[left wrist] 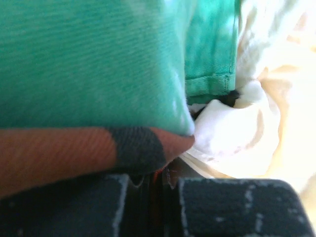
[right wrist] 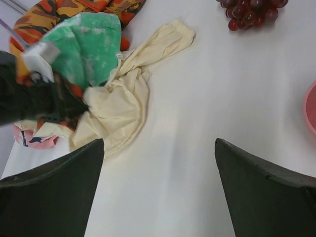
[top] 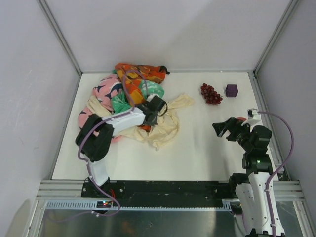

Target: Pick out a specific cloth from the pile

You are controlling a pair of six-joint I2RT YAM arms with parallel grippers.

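The pile (top: 133, 98) lies at the left of the table: an orange patterned cloth (top: 143, 73), teal green cloth (top: 148, 91), pink-and-navy cloth (top: 106, 91) and cream cloth (top: 165, 126). Only scraps of the plain orange-red cloth (top: 144, 127) show, under my left gripper (top: 150, 112). In the left wrist view the jaws stand nearly together with a sliver of orange-red fabric (left wrist: 159, 176) between them. Teal cloth (left wrist: 98, 59) and an orange-black fold (left wrist: 74, 153) press close in front. My right gripper (right wrist: 159, 140) is open and empty over bare table at the right (top: 223, 129).
A bunch of dark red grapes (top: 211, 94) and a purple block (top: 231, 90) sit at the back right. A pink dish edge (right wrist: 312, 111) lies by the right arm. Metal frame posts and white walls close in the table's back and sides.
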